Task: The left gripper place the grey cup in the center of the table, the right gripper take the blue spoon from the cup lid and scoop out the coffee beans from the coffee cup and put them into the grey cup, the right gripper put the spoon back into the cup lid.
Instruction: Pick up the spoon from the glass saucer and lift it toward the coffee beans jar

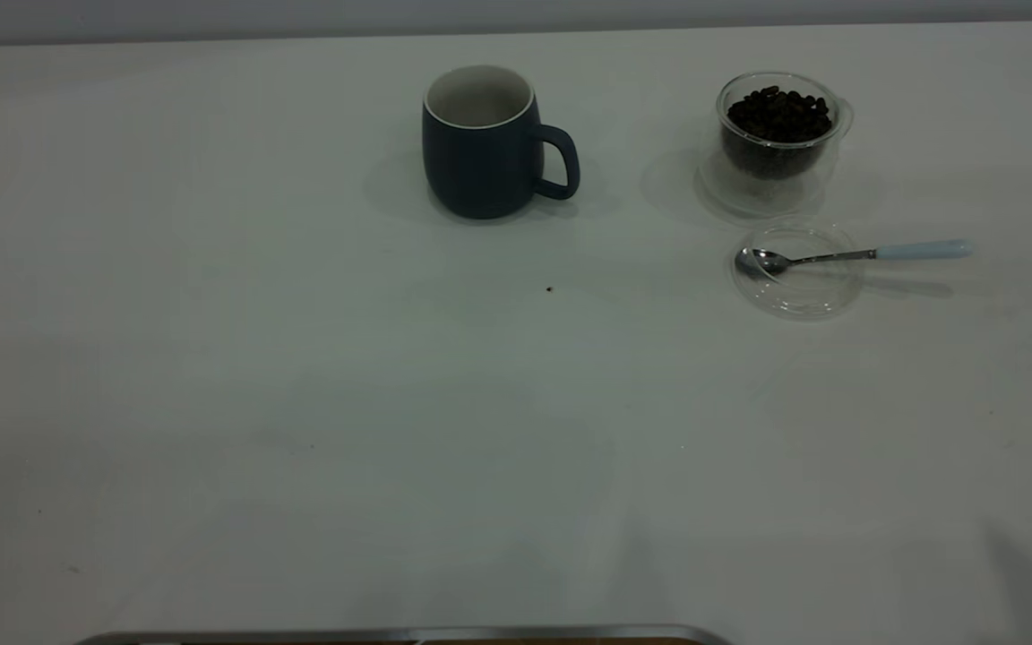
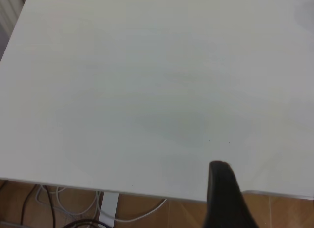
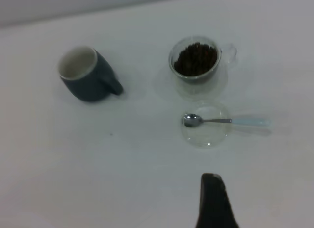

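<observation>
One table (image 1: 301, 430) fills nearly everything here, a broad white top, smooth and matte, with a rounded far corner and a few tiny dark specks, one of them (image 1: 550, 289) lying alone in front of the mug. A strip of metal edging (image 1: 408, 634) shows at the near side in the exterior view.

Next in size is the one grey cup (image 1: 480, 148), a rounded dark blue-grey mug with a dull finish, white inside and at the rim, standing upright toward the far middle of the table with its single loop handle turned toward the glassware.

Well to the side of it stands one coffee cup (image 1: 776, 143), clear double-walled glass with a rounded bowl, shorter than the mug. It holds a heap of coffee beans (image 1: 780, 115), too many to count, small and nearly black.

Just in front of that cup lies one cup lid (image 1: 798, 282), a shallow clear glass disc flat on the table. One blue spoon (image 1: 847, 255) rests across it, its shiny metal bowl inside the lid and its pale blue handle end sticking out past the rim, away from the mug.

Of the two grippers only a black tapering tip of each shows: the left gripper (image 2: 223, 198) above the bare table near its edge, the right gripper (image 3: 213, 203) hanging short of the lid. Neither touches anything, and the jaws of both stand well open.
</observation>
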`<state>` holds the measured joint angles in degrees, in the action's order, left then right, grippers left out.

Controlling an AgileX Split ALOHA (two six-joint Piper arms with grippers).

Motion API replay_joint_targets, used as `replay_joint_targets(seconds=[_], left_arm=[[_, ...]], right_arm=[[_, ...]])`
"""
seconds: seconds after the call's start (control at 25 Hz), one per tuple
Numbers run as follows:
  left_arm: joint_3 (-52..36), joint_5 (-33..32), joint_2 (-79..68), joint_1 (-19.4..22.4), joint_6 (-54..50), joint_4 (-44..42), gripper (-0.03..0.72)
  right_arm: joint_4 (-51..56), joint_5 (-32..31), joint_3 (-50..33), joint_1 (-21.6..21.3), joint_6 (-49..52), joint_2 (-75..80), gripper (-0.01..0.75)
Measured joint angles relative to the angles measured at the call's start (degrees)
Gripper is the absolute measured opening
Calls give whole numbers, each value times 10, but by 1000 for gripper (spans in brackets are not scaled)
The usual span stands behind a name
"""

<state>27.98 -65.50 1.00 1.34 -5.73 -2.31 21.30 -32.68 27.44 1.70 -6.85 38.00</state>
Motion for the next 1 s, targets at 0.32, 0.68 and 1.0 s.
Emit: replay_joint_targets(seconds=[0.32, 0.68, 1.0], left_arm=[[0, 0, 0, 0, 0, 0, 493], [0, 0, 0, 0, 0, 0, 493], [0, 0, 0, 0, 0, 0, 493]], right_arm=[[103, 90, 72, 0, -222, 333, 534], [196, 96, 191, -54, -333, 568, 494], [413, 30, 255, -164, -508, 754, 435]])
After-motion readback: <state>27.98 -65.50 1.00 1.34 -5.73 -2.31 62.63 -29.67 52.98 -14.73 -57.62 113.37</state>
